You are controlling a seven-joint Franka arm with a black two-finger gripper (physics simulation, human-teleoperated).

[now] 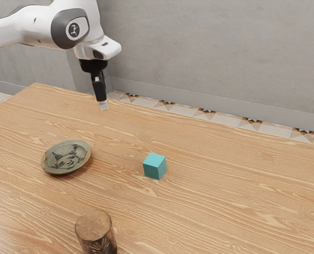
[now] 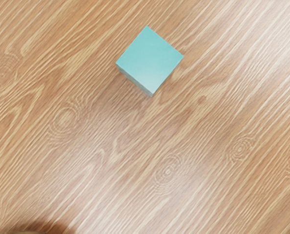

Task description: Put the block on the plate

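Turquoise and plain, the block (image 1: 155,166) sits on the table (image 1: 215,201) near the middle of the exterior view, apart from the plate (image 1: 67,156) at the left of it. The gripper (image 1: 104,106) is high above the wood, in the upper left of the exterior view. How wide its jaws stand I cannot tell; the block, at least, is not in their hold.

The step in hand, as I judge, is to reach and grasp the block. In the wrist view it looks turned cornerwise, so the hand should align the jaws with two opposite side faces, not with the corners. Then it should go straight down, centred, and close evenly at about the middle of the block's height. A grip across corners could make the block twist or slip. After this, it is wise to lift clear of the plate's rim before lowering, and to release softly on the middle.

The block is a cube with flat, smooth faces and crisp edges. The plate is round and shallow, grey-green, with a dark drawing and a brownish border. The glass (image 1: 93,229), lower left, is brown and see-through, patterned near its base. Pale wavy grain covers the table.
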